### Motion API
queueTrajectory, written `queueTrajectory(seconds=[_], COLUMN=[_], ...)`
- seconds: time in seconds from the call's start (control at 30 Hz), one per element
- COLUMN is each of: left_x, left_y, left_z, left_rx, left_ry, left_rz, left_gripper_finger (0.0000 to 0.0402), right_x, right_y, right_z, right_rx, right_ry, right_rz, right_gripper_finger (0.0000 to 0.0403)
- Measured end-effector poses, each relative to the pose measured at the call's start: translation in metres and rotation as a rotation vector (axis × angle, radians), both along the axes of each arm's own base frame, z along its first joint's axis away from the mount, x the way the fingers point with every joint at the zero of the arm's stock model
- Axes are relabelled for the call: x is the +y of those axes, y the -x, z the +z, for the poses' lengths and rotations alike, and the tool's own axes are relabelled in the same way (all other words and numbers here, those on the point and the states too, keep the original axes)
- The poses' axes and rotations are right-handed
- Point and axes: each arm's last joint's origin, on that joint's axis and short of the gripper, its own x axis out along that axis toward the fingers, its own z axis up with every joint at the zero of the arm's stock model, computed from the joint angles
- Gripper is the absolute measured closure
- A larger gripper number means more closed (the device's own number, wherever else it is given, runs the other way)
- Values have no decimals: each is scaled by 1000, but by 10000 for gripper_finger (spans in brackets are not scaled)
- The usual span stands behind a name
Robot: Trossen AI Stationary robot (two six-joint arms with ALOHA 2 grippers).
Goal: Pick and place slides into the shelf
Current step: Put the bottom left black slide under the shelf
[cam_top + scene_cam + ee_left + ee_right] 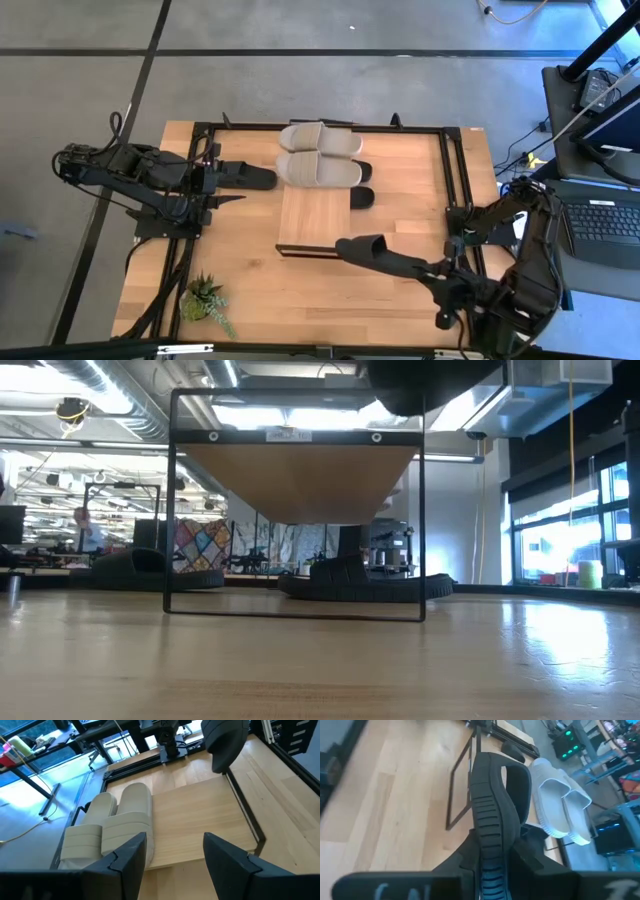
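Right wrist view: right gripper (487, 855) clamps a black slide (495, 805) edge-on by its sole, hovering approx 5 o'clock of the shelf (315, 215); looks light, foam-soft, flexy, so grip sole/strap; left gripper (175, 860) wide, empty, 9 o'clock.

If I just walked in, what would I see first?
Probably the right gripper, holding a black slide on its edge, just in front of the shelf. Then the two beige slides lying side by side on the far end of the shelf's wooden top. The left gripper waits, open, at the left side beside another black slide.
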Motion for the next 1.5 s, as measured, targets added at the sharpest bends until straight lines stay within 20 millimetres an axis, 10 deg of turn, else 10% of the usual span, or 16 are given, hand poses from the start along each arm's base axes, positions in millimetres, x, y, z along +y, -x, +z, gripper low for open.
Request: queueTrajectory(seconds=[0.6, 1.5], left_x=[0, 0], left_y=[0, 0], left_z=[0, 0], left_rx=[0, 0], left_ry=[1, 1], left_rz=[0, 0], left_gripper_finger=[214, 214], right_x=[2, 18], right_y=[3, 33], right_z=[4, -9], right_rx=[-57, 87], right_ry=[225, -233], right_rz=[107, -32], right_gripper_finger=[340, 340])
